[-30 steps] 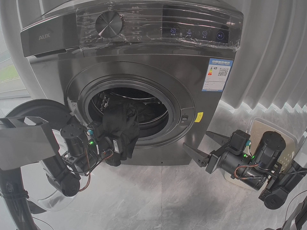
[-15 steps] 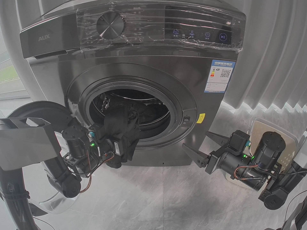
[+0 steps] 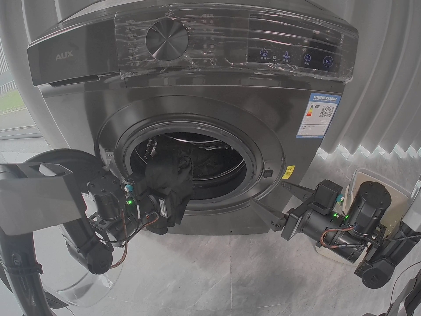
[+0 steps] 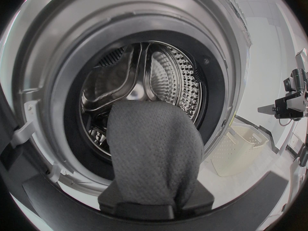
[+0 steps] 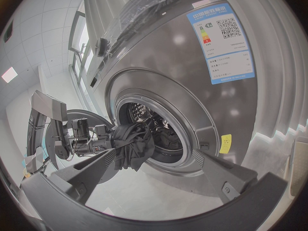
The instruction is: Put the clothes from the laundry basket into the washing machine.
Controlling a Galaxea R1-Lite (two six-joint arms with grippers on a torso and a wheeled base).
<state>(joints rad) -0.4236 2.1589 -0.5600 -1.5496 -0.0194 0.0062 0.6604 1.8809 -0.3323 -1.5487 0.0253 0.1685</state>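
The grey washing machine [image 3: 210, 106] stands with its round door [image 3: 61, 159] swung open to the left. My left gripper [image 3: 164, 194] is shut on a black garment [image 3: 171, 176], which hangs over the lower left rim of the drum opening [image 3: 245, 154]. In the left wrist view the garment [image 4: 154, 151] drapes over the gripper and hides the fingers. More dark clothes [image 3: 212, 163] lie inside the drum. My right gripper [image 3: 274, 200] is open and holds nothing, low at the machine's front right. The white laundry basket [image 3: 397, 194] stands on the floor behind the right arm.
Pale curtains [image 3: 386, 66] hang to the right of the machine. The open door's glass bowl [image 3: 83, 277] juts out low on the left beside the left arm. Bare grey floor [image 3: 219, 273] lies in front of the machine.
The whole head view has shifted and the machine looks larger, so the camera has come closer. The left gripper still holds the black garment at the rim. The right gripper stays open.
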